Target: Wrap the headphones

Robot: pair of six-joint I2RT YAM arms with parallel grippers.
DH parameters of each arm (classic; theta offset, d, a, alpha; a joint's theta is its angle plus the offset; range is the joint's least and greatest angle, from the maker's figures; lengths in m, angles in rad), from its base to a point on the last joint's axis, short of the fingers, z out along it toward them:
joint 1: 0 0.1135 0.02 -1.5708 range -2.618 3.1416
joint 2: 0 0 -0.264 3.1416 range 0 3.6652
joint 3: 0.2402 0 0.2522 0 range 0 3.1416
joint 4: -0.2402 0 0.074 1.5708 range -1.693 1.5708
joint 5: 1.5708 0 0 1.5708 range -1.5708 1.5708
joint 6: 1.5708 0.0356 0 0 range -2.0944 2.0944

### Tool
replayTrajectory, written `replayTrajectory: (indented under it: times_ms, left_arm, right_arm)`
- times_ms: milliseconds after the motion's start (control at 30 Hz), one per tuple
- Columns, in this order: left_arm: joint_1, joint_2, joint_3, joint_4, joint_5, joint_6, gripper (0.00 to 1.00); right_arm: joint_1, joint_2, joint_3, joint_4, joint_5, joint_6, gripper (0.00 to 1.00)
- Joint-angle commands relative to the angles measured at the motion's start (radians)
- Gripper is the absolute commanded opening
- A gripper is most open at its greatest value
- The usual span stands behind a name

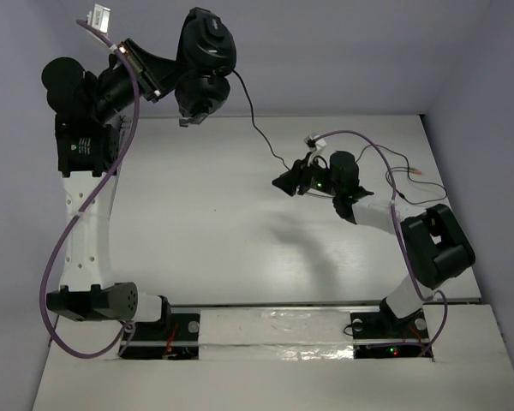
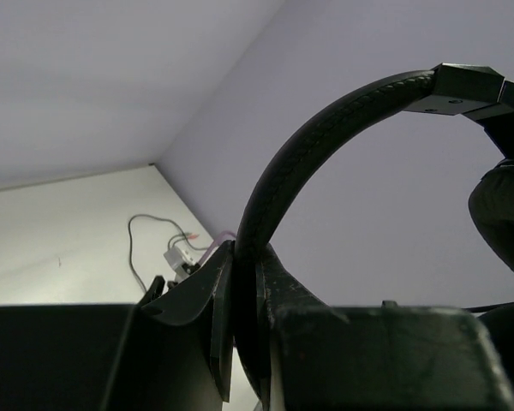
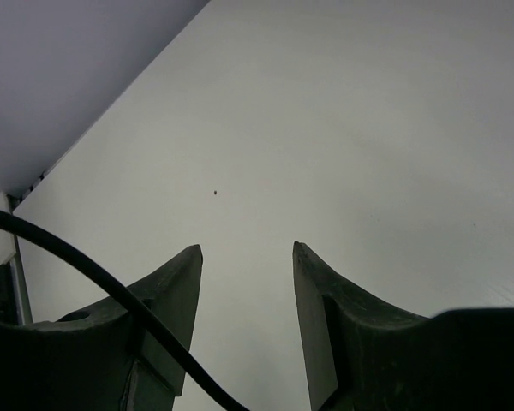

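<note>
Top view: the left gripper [image 1: 167, 70] holds the headphones [image 1: 207, 51] aloft past the table [image 1: 214, 231], and their cable [image 1: 254, 122] trails toward the right gripper [image 1: 284, 182]. Left wrist: fingers pinch the headband [image 2: 325, 128] (one earcup [image 2: 505, 214] is cut off). Right wrist: fingers are spread on nothing, and the cable crosses one finger's base.

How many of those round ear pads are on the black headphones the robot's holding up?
2. One earcup is at the top of the overhead view; the other earcup hangs just below it. The left fingers clamp the headband.
</note>
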Motion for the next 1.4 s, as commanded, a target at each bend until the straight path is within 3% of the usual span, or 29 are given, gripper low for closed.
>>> replayTrajectory:
  times_ms: [0,67,100,200,267,400,700,767,867,1100,1367]
  left_arm:
    - [0.023,-0.027,0.004,0.184,0.01,-0.128,0.0]
    - [0.023,-0.024,-0.011,0.21,-0.011,-0.147,0.0]
    - [0.023,-0.024,-0.027,0.224,-0.019,-0.157,0.0]
    - [0.023,-0.032,-0.117,0.278,-0.09,-0.196,0.0]
    - [0.023,-0.048,-0.211,0.305,-0.147,-0.196,0.0]
    - [0.023,-0.058,-0.347,0.316,-0.343,-0.161,0.0]
    - [0.032,-0.064,-0.519,0.239,-0.762,0.019,0.0]
    - [0.032,-0.062,-0.548,0.244,-0.786,0.045,0.0]
    - [-0.015,-0.053,-0.559,0.235,-0.861,0.128,0.0]
    - [-0.245,0.017,-0.527,0.138,-1.155,0.326,0.0]
    - [-0.374,0.071,-0.657,0.175,-1.255,0.385,0.0]
  right_arm:
    - [0.005,-0.018,-0.009,0.083,-0.001,0.018,0.52]
    - [0.005,0.006,-0.005,0.101,-0.007,0.047,0.44]
    - [0.005,0.008,-0.002,0.104,-0.007,0.06,0.3]
    - [0.02,0.01,-0.005,0.091,0.0,0.093,0.13]
    - [0.063,0.002,0.015,0.033,0.066,0.08,0.11]
    - [0.161,-0.019,0.087,-0.262,0.273,0.023,0.04]
    - [0.264,-0.138,0.129,-0.624,0.627,0.074,0.0]
    - [0.308,-0.16,0.142,-0.67,0.708,0.066,0.0]
    - [0.37,-0.171,0.202,-0.765,0.717,0.031,0.0]
    - [0.516,-0.159,0.415,-1.029,0.822,-0.069,0.0]
    - [0.528,-0.257,0.564,-1.203,0.913,-0.127,0.0]
